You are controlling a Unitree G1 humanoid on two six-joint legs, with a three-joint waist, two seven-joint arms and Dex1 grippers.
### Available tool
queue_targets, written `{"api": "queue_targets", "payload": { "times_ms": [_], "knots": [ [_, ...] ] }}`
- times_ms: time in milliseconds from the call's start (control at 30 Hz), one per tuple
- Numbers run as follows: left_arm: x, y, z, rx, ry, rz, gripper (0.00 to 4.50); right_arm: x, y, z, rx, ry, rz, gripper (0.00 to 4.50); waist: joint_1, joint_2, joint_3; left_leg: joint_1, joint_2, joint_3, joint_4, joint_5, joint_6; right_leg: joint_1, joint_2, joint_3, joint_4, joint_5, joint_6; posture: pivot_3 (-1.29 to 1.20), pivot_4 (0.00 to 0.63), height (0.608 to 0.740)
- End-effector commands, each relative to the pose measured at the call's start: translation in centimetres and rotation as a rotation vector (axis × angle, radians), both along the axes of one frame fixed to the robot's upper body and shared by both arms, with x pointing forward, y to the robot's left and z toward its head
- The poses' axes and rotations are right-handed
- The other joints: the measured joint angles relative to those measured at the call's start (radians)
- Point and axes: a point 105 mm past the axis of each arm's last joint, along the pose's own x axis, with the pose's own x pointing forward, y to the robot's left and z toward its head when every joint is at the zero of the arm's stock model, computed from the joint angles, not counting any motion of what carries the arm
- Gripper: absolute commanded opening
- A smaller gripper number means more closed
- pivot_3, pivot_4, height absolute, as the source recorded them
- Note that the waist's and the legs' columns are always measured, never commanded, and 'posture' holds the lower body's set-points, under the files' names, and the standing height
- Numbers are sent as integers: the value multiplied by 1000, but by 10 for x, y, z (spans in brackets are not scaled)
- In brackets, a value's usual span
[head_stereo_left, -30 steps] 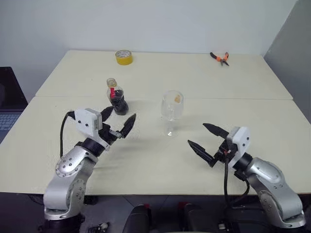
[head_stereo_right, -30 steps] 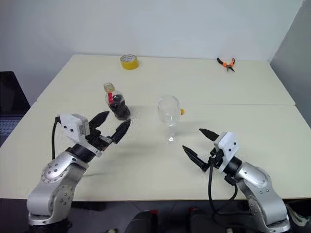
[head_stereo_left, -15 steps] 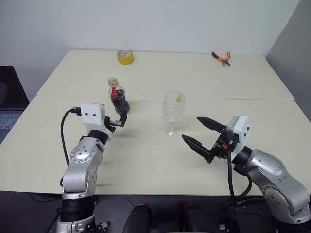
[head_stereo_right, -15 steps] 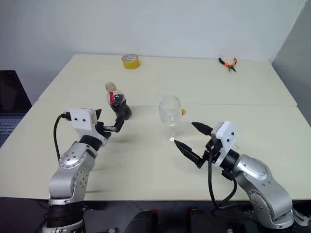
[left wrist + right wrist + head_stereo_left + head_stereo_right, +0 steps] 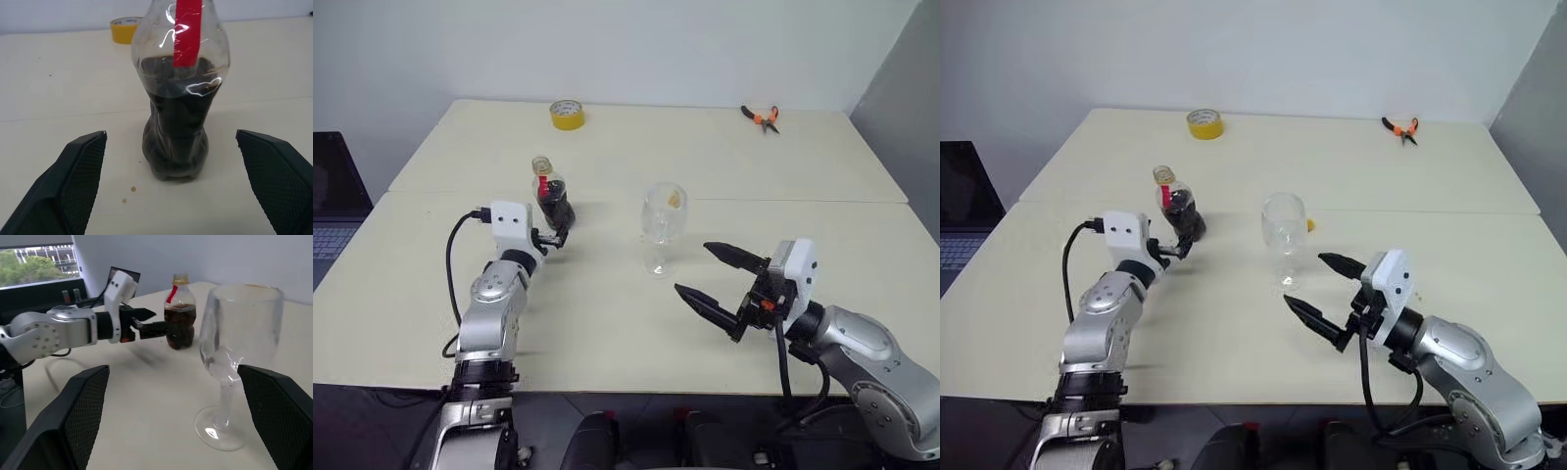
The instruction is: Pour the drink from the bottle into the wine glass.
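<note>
The bottle (image 5: pixel 551 196) stands upright on the left of the table, small and clear, with a red label strip and the dark drink (image 5: pixel 177 132) filling its lower half. My left gripper (image 5: pixel 553 235) is level and open just short of the bottle. The bottle stands ahead of the open fingertips. The wine glass (image 5: pixel 662 225) stands empty at the table's middle, to the right of the bottle. My right gripper (image 5: pixel 692 267) hangs open just in front and to the right of the glass, apart from it and pointing left.
A yellow tape roll (image 5: pixel 565 114) and orange pliers (image 5: pixel 759 117) lie at the far edge of the back table. A seam (image 5: pixel 783 201) runs between the two tables behind the glass. A laptop (image 5: pixel 328 196) sits off the table's left side.
My left arm has stretched forward, bringing its open fingers down to just short of the bottle. The right gripper has drifted up and left toward the glass, still open.
</note>
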Motion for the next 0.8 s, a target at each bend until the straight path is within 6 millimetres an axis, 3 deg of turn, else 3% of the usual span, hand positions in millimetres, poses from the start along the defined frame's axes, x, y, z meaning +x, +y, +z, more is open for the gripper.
{"api": "queue_targets", "payload": {
  "times_ms": [33, 300, 667, 800],
  "knots": [
    [10, 1, 8, 22, -44, -10, 4500, -12, 6, 14, 1, -74, 71, 4477, 0, 0, 0, 0, 0, 0, 0, 0, 0, 0, 0, 0, 0, 0, 0, 0, 150, 740],
    [30, 3, 10, 16, -61, -15, 4500, -13, 5, 8, -33, -76, 90, 4477, 5, -1, 1, 0, 0, 0, 0, 0, 0, 0, 0, 0, 0, 0, 0, 0, 150, 740],
    [51, -19, 22, -14, -102, -77, 4500, -9, 7, 6, -35, -83, 78, 4477, 8, -2, 1, -1, 0, 0, 0, 0, 0, 0, 0, -1, 0, 0, 0, 0, 150, 740],
    [54, -23, 25, -23, -113, -87, 3603, -8, 7, 6, -31, -80, 69, 4500, 8, -2, 1, -1, 0, 0, 0, 0, 0, 0, 0, -1, 0, 0, 0, 0, 150, 740]
  ]
}}
